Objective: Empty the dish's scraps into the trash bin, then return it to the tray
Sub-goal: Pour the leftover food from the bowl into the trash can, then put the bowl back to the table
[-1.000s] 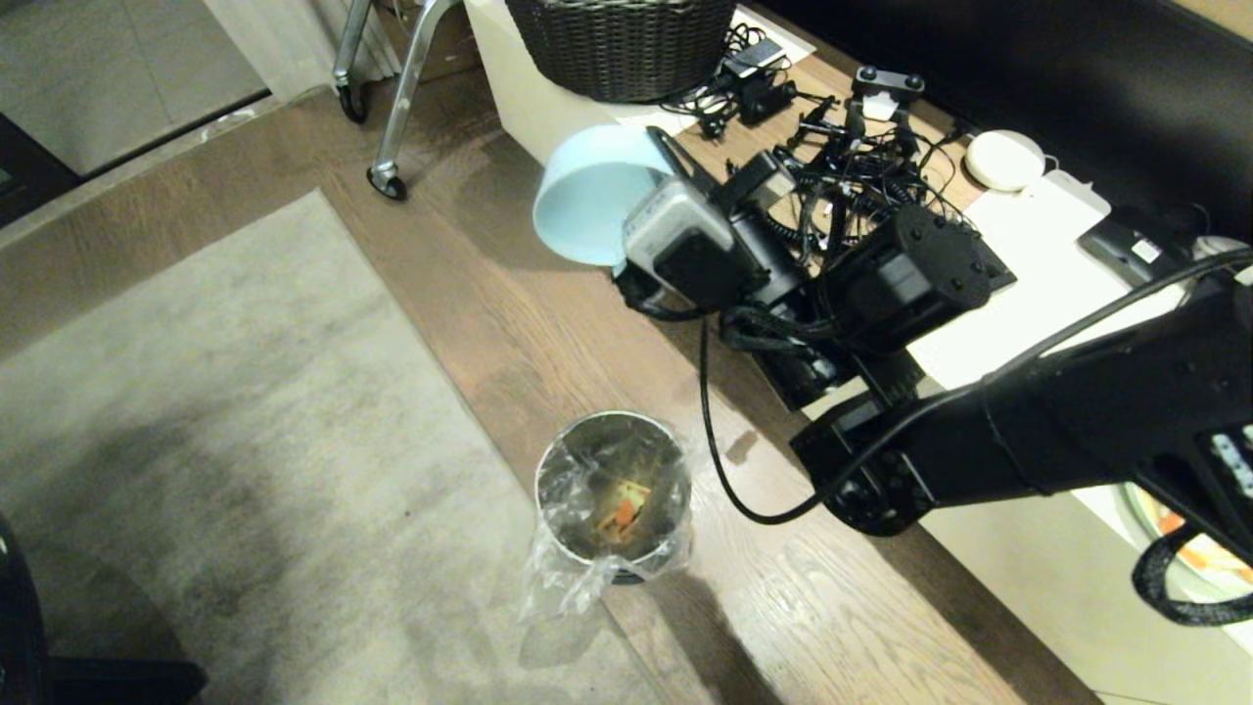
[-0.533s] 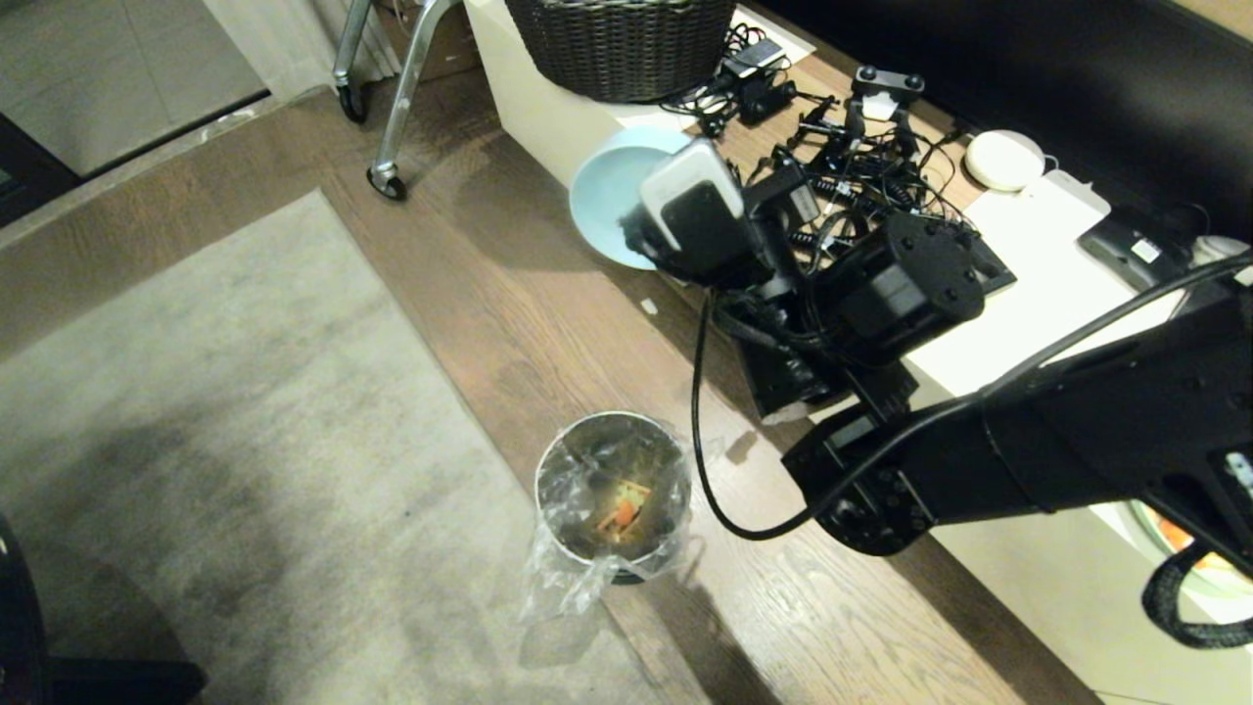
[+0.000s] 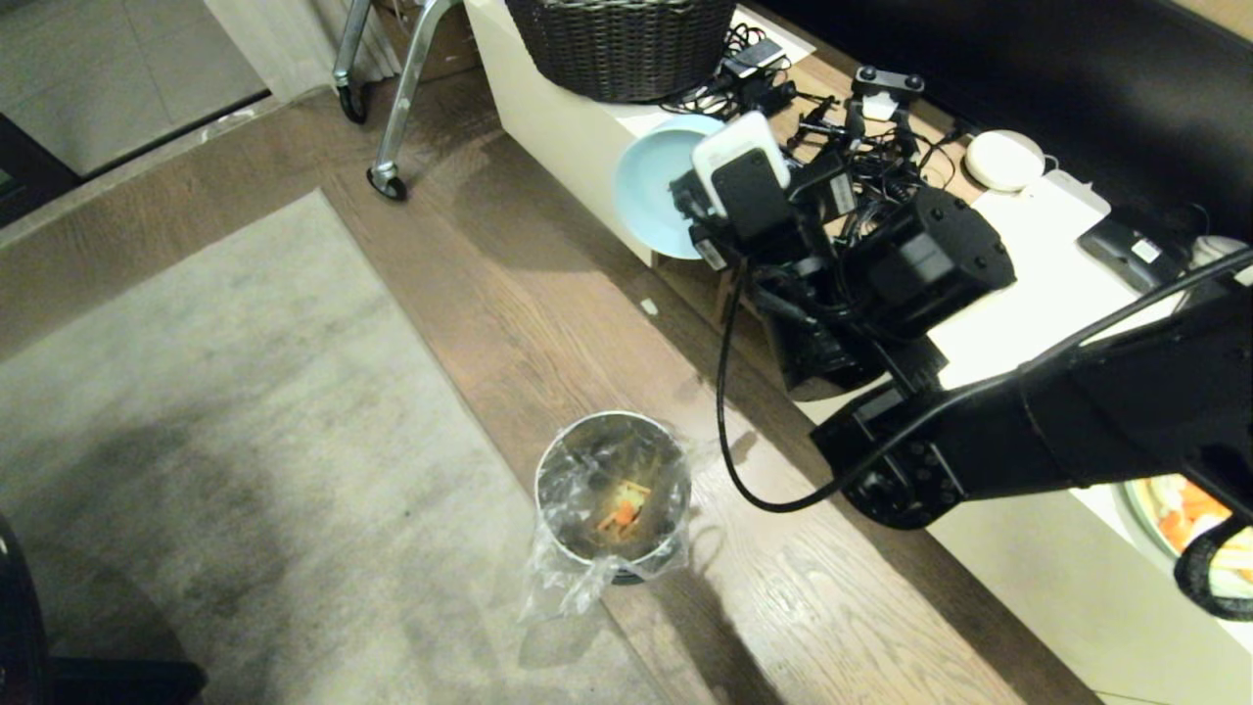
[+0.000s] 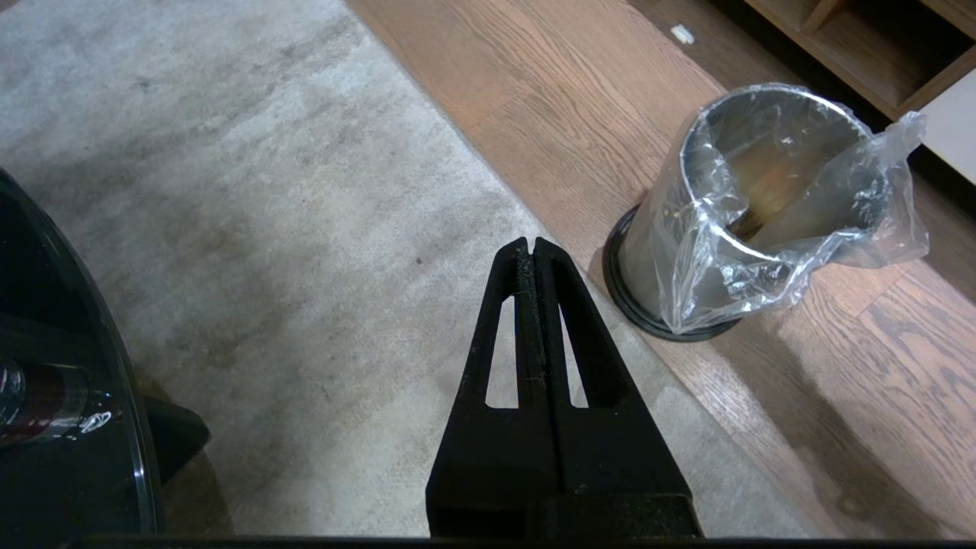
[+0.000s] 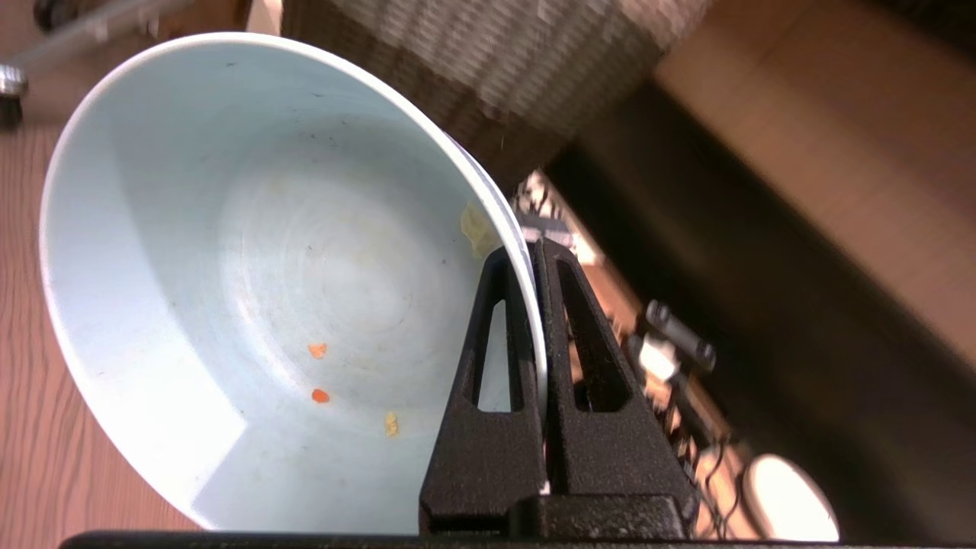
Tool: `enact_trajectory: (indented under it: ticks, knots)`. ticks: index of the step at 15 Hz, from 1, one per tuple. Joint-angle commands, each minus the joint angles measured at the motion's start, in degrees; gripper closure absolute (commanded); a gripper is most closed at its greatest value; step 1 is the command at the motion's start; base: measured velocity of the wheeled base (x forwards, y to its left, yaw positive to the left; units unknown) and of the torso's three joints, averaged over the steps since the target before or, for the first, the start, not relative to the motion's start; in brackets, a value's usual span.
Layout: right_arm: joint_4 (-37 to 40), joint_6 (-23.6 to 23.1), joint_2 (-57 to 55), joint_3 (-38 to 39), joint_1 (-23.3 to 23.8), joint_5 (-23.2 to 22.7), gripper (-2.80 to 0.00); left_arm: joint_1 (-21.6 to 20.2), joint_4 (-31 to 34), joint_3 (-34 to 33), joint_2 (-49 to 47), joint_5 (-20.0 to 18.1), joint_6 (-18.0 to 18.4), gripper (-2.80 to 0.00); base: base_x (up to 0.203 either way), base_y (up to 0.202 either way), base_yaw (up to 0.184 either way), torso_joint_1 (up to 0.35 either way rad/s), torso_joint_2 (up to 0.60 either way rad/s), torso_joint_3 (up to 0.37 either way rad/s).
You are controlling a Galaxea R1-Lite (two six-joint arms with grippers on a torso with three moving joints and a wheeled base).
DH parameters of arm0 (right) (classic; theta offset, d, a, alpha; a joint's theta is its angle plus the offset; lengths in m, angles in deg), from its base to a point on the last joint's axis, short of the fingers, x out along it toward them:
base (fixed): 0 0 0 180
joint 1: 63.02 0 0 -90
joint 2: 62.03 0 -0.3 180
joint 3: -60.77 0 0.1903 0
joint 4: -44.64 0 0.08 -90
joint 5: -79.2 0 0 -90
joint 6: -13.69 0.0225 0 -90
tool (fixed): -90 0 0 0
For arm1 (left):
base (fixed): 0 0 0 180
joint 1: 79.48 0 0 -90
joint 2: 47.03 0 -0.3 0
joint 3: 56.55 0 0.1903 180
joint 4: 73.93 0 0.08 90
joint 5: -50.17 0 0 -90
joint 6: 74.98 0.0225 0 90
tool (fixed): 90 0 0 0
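The dish [image 3: 651,186], a pale bluish-white bowl, hangs tilted over the near edge of the white cabinet with its inside facing me. My right gripper [image 5: 530,252] is shut on the dish [image 5: 267,290] at its rim, one finger inside and one outside. Only a few tiny crumbs [image 5: 319,395] stick to its bed. The steel trash bin [image 3: 612,494] stands on the wood floor below, and orange and yellow scraps [image 3: 622,511] lie in its clear liner. My left gripper [image 4: 528,245] hangs shut and empty over the carpet beside the bin [image 4: 732,221]. The tray is out of view.
A dark woven basket [image 3: 622,44] and a tangle of cables [image 3: 842,166] sit on the cabinet [image 3: 1028,274] behind the dish. A plate of orange slices [image 3: 1189,509] shows at the right edge. Chair castors [image 3: 387,181] stand at the back, with the grey carpet [image 3: 196,441] to the left.
My right arm has carried the dish to the right and back, from over the floor to the cabinet's edge, and rolled it so its inside faces up. The bin has not moved.
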Motion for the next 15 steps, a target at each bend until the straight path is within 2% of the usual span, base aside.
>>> enact_trajectory:
  ticks: [1,4,9,15]
  knots:
    - [1.2,1.7,2.3,2.8,3.0,0.2,0.0,0.0,0.0,0.0,0.0,0.0,0.0,0.0,0.0,0.0,0.0,0.0,0.0,0.0]
    - [5.2,6.9,6.7,10.4,7.2,0.1,0.0,0.0,0.0,0.0,0.0,0.0,0.0,0.0,0.0,0.0,0.0,0.0,0.0,0.0]
    - [18.9,22.3,19.5,26.2,13.5,0.2,0.0,0.0,0.0,0.0,0.0,0.0,0.0,0.0,0.0,0.0,0.0,0.0,0.0,0.0]
    - [22.0,32.1,31.0,47.3,18.1,0.1,0.0,0.0,0.0,0.0,0.0,0.0,0.0,0.0,0.0,0.0,0.0,0.0,0.0,0.0]
